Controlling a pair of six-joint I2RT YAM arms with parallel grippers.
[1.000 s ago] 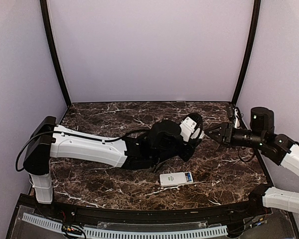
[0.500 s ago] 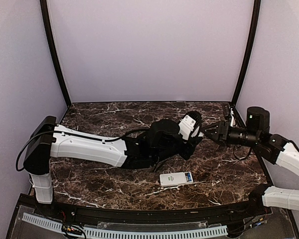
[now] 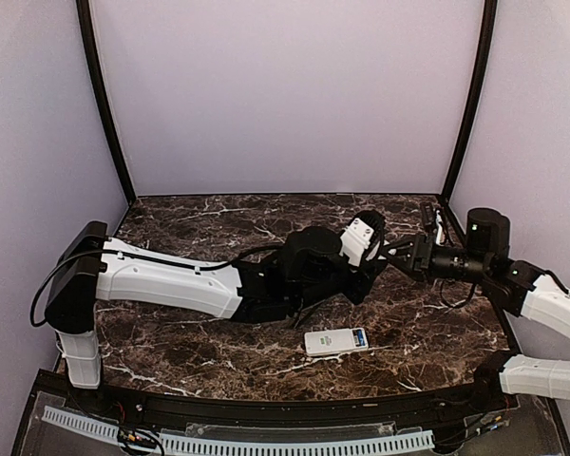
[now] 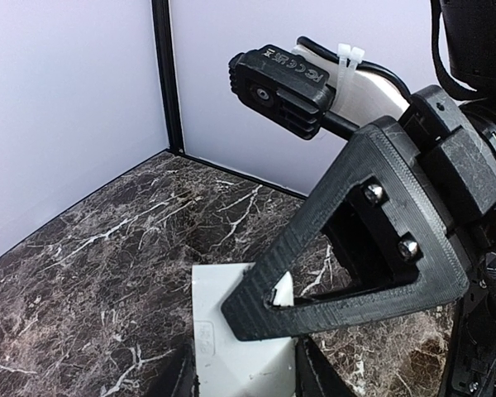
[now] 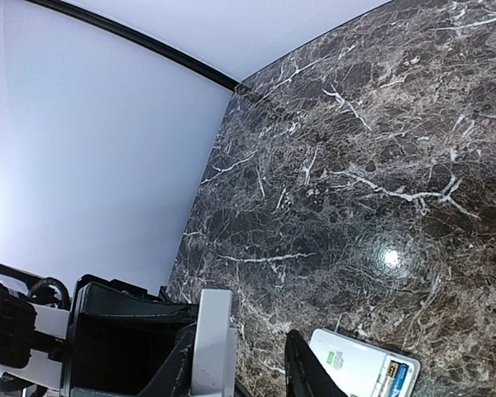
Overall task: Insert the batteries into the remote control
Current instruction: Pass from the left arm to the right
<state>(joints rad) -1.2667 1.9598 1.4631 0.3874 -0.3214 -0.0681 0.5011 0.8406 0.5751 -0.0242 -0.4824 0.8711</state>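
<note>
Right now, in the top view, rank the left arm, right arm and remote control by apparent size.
1. left arm, largest.
2. right arm, smaller, partly cut off by the frame edge.
3. remote control, smallest by far.

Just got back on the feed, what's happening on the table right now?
The left gripper holds a small white piece over the table. The right gripper has its jaws either side of that piece, a gap showing on one side, so not clamped. The remote control lies alone on the table, nearer the arm bases.
</note>
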